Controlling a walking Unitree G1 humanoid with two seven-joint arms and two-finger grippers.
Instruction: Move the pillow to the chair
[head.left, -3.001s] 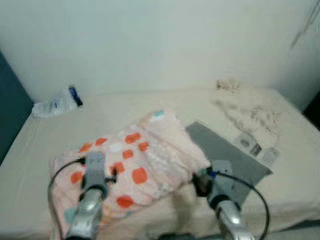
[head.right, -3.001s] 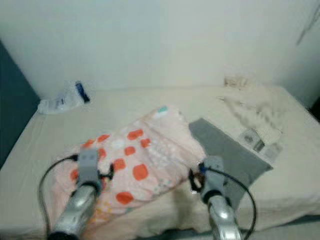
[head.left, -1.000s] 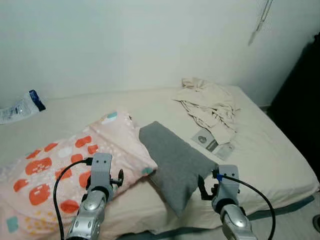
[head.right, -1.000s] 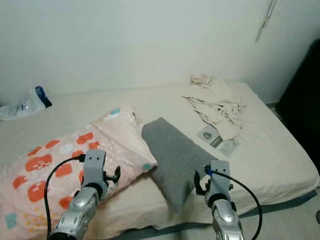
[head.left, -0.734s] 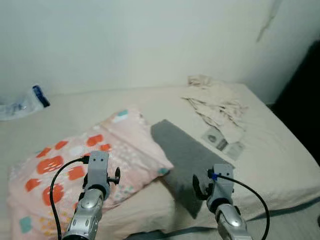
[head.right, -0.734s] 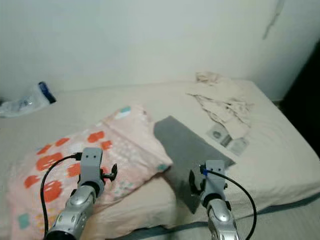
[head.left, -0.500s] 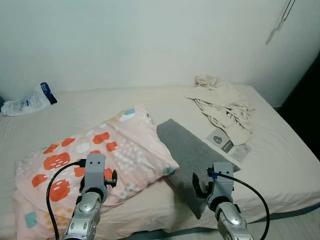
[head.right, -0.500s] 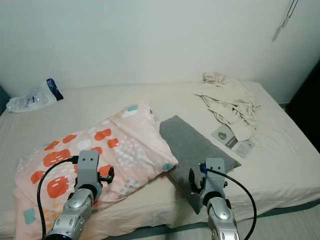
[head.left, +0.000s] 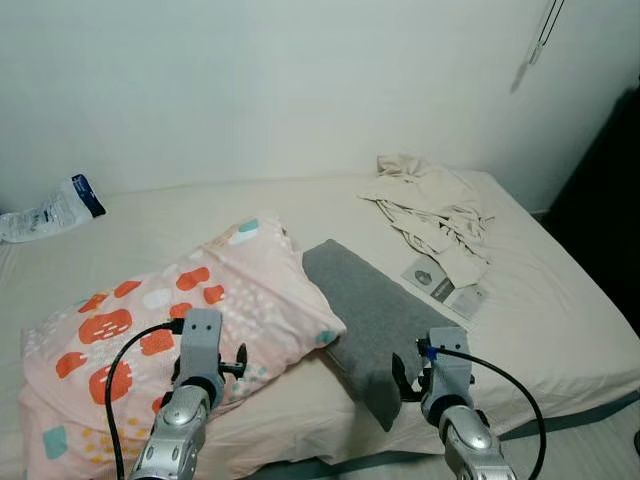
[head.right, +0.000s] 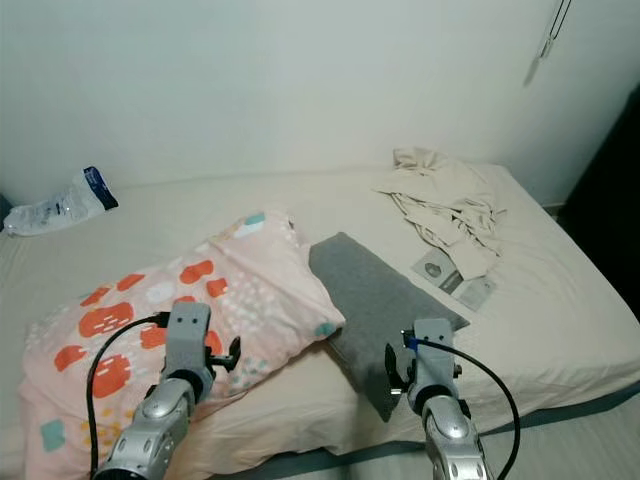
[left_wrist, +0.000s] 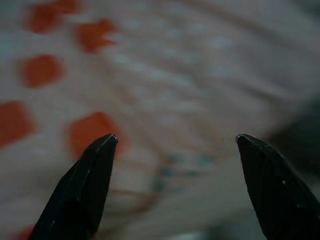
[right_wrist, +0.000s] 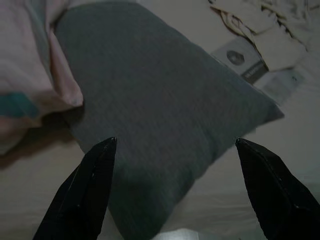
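Grey pillow (head.left: 375, 320) lower centre at bed (head.left: 560, 330) front edge, right gripper (right_wrist: 175, 192) open above it, left gripper (left_wrist: 175, 187) open over orange-spotted pillow (head.left: 170, 320), beige clothes (head.left: 430, 205) upper right.

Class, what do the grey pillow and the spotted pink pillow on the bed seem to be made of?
Grey pillow: apparently a matte knit or jersey fabric, plain, soft and sagging at its edge. Spotted pink pillow: seemingly printed woven cotton, matte, creased, with orange and teal patches. Both look stuffed and soft.

A home bedroom: ahead of the right gripper (right_wrist: 175, 150) spreads a cream-sheeted bed (head.left: 560, 330) with a grey pillow (head.left: 375, 310), crumpled clothes (head.left: 430, 205) (cream, unfolded) and a plain white wall (head.left: 300, 80) beyond.
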